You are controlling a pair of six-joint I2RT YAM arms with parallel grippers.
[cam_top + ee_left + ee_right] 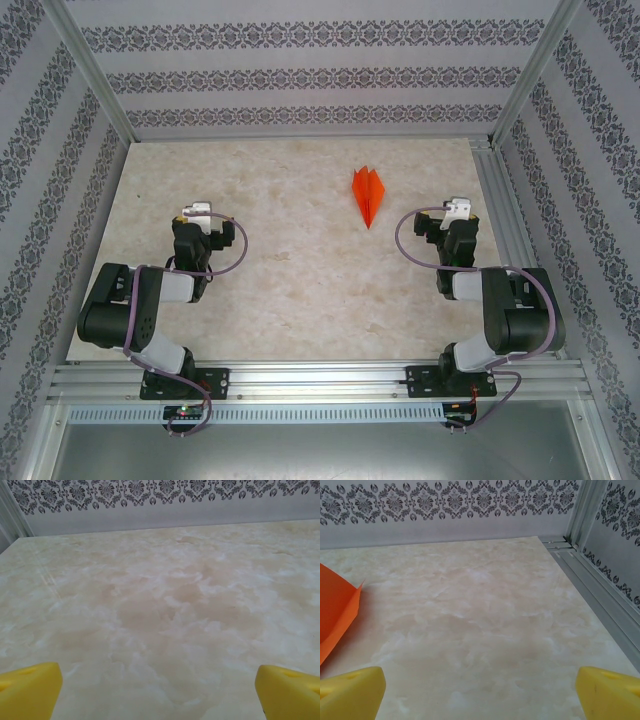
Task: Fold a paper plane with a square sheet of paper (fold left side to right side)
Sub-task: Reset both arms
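one paper plane (367,195) lies on the marbled table (290,200).

Orange paper plane (368,195), beige (seemingly marbled) table (300,200).

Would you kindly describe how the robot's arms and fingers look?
The left arm and right arm are black with pale grey sections, each trailing a looping purple cable. A white piece caps each wrist, and the finger pads are bright yellow.
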